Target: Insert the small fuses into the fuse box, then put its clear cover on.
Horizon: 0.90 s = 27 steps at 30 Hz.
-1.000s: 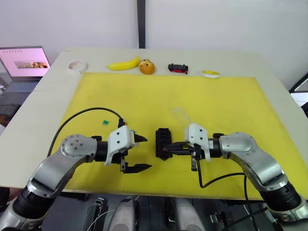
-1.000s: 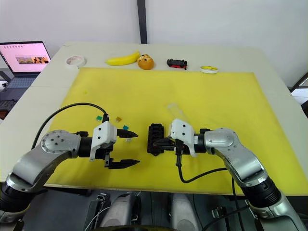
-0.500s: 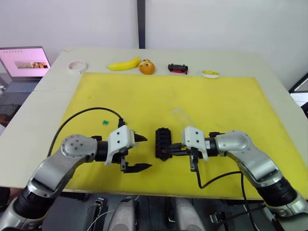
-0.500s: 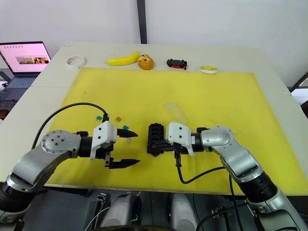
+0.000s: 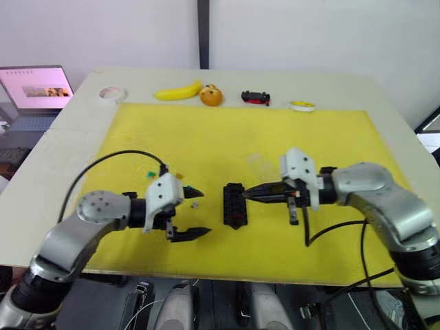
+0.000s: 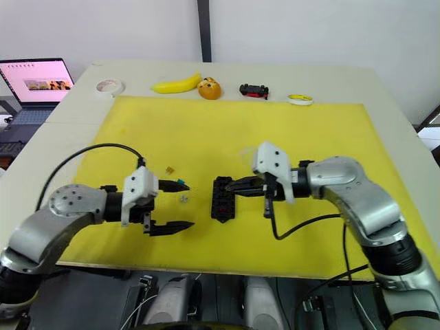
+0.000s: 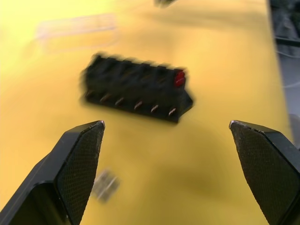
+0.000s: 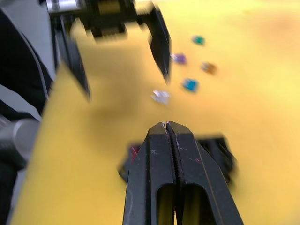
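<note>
Centrally, near the front edge of the yellow mat (image 5: pixel 316 148), the black fuse box (image 5: pixel 234 205) was seen lying flat. One red fuse (image 7: pixel 179 78) was seated in its end slot, as shown in the left wrist view; the other slots could not be judged. Just to the robot's left of the box, a grey-white fuse (image 6: pixel 183 199) lay loose on the mat, with a teal fuse (image 6: pixel 179 183) and a brown fuse (image 6: pixel 169 169) a little farther off. A purple fuse (image 8: pixel 179 58) and a green fuse (image 8: pixel 198 40) were seen in the right wrist view, beyond the teal one. The clear cover (image 6: pixel 247 157) was faintly made out on the mat behind the box, apart from it.

The right gripper (image 5: pixel 248 193) was held just above the box's right side, its fingers (image 8: pixel 161 161) pressed together with nothing visible between them. The left gripper (image 6: pixel 181 204) was held left of the box, its jaws spread wide and empty, with the grey-white fuse lying near the space between them.

Along the far edge of the table (image 5: pixel 357 93), behind the mat, a tape roll (image 5: pixel 110 93), a banana (image 5: pixel 177 91), an orange toy (image 5: pixel 211 95), a toy car (image 5: pixel 255 97) and a small yellow-and-white object (image 5: pixel 301 105) were lined up. A laptop (image 5: pixel 33 89) stood open off the table's left side.
</note>
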Each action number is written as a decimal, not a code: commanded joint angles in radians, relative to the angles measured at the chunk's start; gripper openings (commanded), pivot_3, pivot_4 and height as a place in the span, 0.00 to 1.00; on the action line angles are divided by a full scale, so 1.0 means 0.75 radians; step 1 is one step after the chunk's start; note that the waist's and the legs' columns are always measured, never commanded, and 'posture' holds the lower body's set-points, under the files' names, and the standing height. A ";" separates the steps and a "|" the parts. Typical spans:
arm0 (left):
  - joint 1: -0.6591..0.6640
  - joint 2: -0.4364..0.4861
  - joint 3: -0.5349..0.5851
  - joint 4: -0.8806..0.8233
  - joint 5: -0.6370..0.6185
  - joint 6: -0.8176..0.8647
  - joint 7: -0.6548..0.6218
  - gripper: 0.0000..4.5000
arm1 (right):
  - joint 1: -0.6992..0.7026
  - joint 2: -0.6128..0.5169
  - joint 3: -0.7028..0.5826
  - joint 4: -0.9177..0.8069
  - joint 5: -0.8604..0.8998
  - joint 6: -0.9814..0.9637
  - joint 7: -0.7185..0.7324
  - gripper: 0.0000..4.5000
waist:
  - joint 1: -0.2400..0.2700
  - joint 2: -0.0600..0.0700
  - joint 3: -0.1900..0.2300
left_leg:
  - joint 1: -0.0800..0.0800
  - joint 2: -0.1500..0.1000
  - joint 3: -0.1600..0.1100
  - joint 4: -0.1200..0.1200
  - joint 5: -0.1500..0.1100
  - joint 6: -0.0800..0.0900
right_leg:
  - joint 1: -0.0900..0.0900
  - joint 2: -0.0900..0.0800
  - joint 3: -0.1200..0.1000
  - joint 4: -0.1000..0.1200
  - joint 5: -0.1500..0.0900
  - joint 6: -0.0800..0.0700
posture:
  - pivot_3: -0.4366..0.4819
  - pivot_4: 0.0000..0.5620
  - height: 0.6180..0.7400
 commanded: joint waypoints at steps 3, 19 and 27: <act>0.093 0.154 0.326 0.104 -0.116 0.072 -0.074 1.00 | 0.124 -0.196 -0.188 0.122 -0.020 -0.091 0.108 0.06 | 0.000 0.000 0.000 | 0.000 0.000 0.001 0.000 0.000 0.000 | 0.000 0.000 0.000 0.000 -0.001 -0.002 | 0.48 0.27 0.98; 0.436 0.377 0.720 0.417 -0.019 -0.047 -0.264 1.00 | 0.228 -0.442 -0.365 0.501 -0.114 -0.314 0.268 0.98 | -0.001 0.001 0.001 | -0.001 0.002 0.005 -0.002 -0.001 0.000 | -0.004 -0.001 0.001 0.000 -0.003 -0.004 | 0.48 0.27 0.98; 0.256 0.232 0.640 0.433 -0.124 0.050 -0.141 1.00 | 0.002 -0.284 -0.215 0.392 -0.086 -0.273 0.199 0.98 | -0.006 0.002 0.000 | -0.001 0.004 0.007 -0.002 -0.001 0.000 | -0.006 -0.001 0.002 0.000 -0.002 -0.005 | 0.48 0.27 0.98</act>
